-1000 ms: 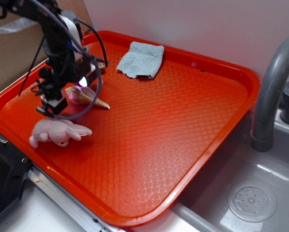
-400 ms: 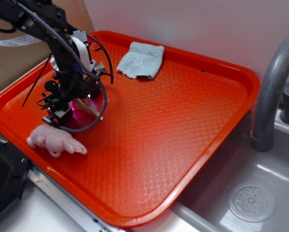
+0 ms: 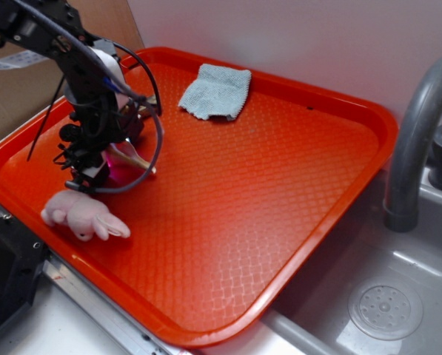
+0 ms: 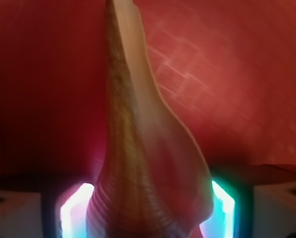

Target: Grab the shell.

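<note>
Exterior view: orange tray [image 3: 295, 170] beside grey sink [image 3: 398, 288], gripper [image 3: 102, 159] clamped around shell [image 3: 135, 159].

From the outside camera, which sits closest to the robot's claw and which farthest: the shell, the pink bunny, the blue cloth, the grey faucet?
1. Shell, right at the gripper.
2. Pink plush bunny, just in front, near the tray edge.
3. Blue-grey cloth, at the tray's back.
4. Grey faucet, beyond the tray, far right.
</note>
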Controlling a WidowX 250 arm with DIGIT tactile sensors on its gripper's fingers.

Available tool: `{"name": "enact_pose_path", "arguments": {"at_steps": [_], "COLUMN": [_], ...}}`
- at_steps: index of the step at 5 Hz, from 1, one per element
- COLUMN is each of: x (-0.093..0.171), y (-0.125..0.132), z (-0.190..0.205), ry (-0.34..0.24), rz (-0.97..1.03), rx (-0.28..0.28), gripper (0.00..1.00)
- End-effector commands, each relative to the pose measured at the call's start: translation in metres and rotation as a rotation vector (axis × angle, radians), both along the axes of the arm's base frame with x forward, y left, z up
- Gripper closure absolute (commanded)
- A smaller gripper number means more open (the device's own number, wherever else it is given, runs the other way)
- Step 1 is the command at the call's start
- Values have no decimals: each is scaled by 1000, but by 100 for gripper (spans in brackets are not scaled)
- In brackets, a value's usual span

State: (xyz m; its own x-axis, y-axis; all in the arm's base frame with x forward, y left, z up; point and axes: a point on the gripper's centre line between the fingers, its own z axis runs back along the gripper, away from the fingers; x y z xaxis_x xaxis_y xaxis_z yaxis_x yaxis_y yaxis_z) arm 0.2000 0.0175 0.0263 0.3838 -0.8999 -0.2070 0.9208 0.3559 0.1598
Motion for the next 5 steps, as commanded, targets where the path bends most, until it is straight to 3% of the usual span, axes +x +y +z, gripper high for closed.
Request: {"name": "enact_pose_path", "arguments": {"at_steps": [1,2,3,4,5], "x": [10,6,6,8,22], "y": [13,9,11,10,6], "z": [88,135,182,199,171], "ry": [-211,-193,-110,-131,-56], "rz": [495,757,1026,1158,1033], "rx": [-47,-140,-229,-300,-290], "gripper": [100,100,100,100,100]}}
